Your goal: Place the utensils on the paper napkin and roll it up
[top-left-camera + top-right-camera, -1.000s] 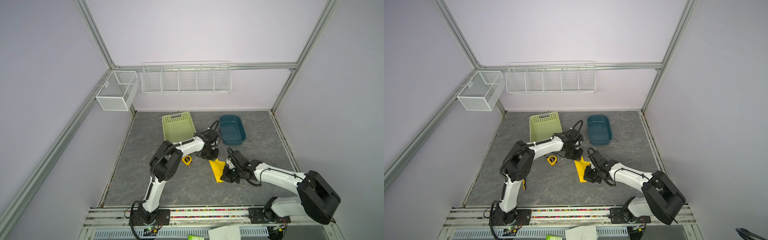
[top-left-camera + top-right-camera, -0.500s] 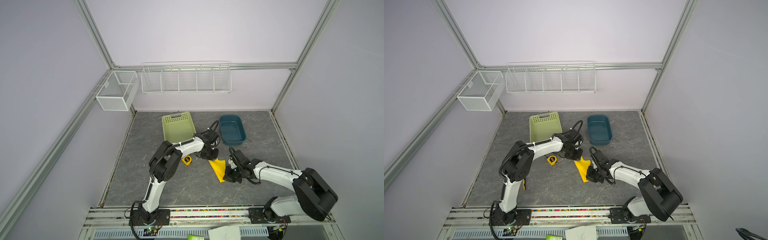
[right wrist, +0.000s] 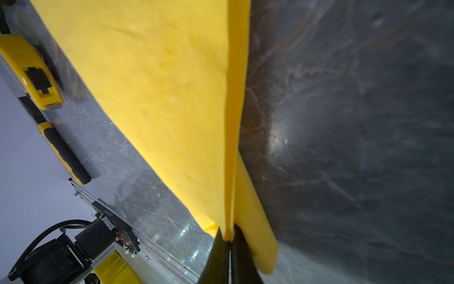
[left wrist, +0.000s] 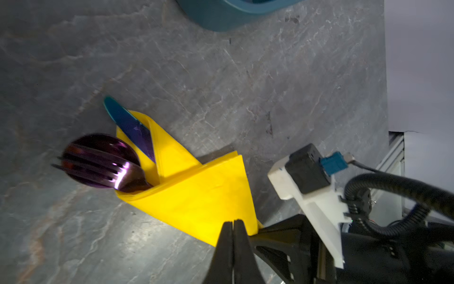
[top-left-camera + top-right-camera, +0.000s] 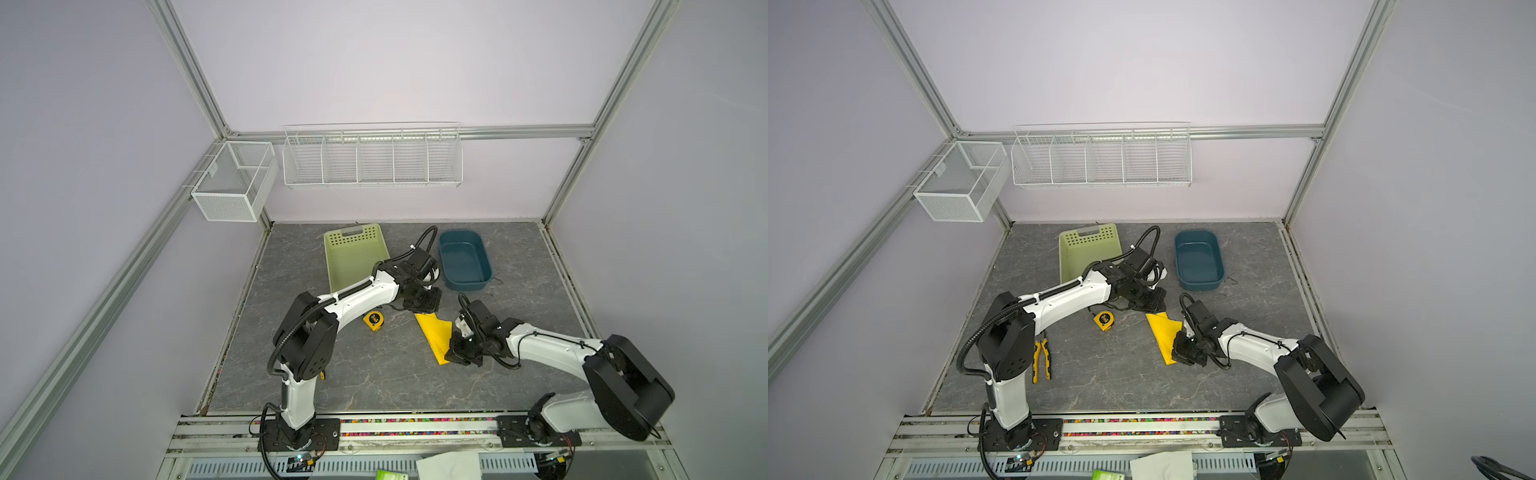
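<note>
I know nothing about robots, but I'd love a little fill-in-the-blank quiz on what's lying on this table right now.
1. The folded paper napkin is bright ___.
2. The utensils poke out of one end of it, and the spoon gleams ___.
3. The right end effector is shut on the ___.
4. The pliers lie beside the base of the ___ arm.

Missing words: yellow; purple; napkin; left.

2 white arms (image 5: pixel 357 297) with black joints (image 5: pixel 309 345) and ribbed black cables (image 4: pixel 393 183).
</note>
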`<state>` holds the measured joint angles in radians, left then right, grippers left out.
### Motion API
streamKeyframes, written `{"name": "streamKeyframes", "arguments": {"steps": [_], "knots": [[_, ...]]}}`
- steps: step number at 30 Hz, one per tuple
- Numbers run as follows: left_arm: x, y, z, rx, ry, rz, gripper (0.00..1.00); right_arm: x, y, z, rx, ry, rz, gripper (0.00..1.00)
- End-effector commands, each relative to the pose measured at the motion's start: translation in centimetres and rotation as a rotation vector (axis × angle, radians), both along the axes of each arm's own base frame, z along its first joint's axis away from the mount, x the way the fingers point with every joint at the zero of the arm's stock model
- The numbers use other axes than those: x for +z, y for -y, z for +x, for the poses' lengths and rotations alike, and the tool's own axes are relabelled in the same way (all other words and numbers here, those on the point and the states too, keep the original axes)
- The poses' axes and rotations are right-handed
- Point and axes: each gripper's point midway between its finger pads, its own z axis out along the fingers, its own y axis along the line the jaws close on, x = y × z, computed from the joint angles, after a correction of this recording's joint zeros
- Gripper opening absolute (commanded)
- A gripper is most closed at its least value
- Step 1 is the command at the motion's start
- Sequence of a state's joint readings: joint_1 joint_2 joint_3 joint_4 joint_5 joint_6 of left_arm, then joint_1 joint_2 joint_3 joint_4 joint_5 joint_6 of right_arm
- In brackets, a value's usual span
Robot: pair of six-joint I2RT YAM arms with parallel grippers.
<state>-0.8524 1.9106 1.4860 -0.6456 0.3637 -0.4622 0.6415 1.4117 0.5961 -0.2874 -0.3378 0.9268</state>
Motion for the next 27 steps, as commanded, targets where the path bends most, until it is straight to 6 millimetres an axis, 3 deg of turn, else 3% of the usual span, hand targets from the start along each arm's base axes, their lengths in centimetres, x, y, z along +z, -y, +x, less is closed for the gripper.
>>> {"name": "streamKeyframes", "arguments": {"steps": [1, 6, 16, 22, 27], "knots": [[-2.6, 0.2, -2.6, -0.021, -0.089, 0.019, 0.04, -2.0, 1.4, -1.4, -0.009, -0.067, -0.060, 0.07], [-5.4, 0.4, -3.2, -0.009, -0.140, 0.024, 0.02, -1.9, 1.2, -1.2, -0.011, -0.066, -0.050, 0.07], [-8.6, -0.6, -3.4, -0.002, -0.158, 0.096, 0.00, -0.7, 0.8, -0.6, -0.002, -0.037, -0.012, 0.13], [-8.9, -1.1, -3.4, 0.001, -0.152, 0.115, 0.00, 2.5, 1.5, 1.5, 0.011, 0.050, 0.038, 0.30], [-8.9, -1.0, -3.3, 0.003, -0.151, 0.114, 0.00, 3.4, 2.7, 3.9, -0.019, 0.076, 0.151, 0.45]]}}
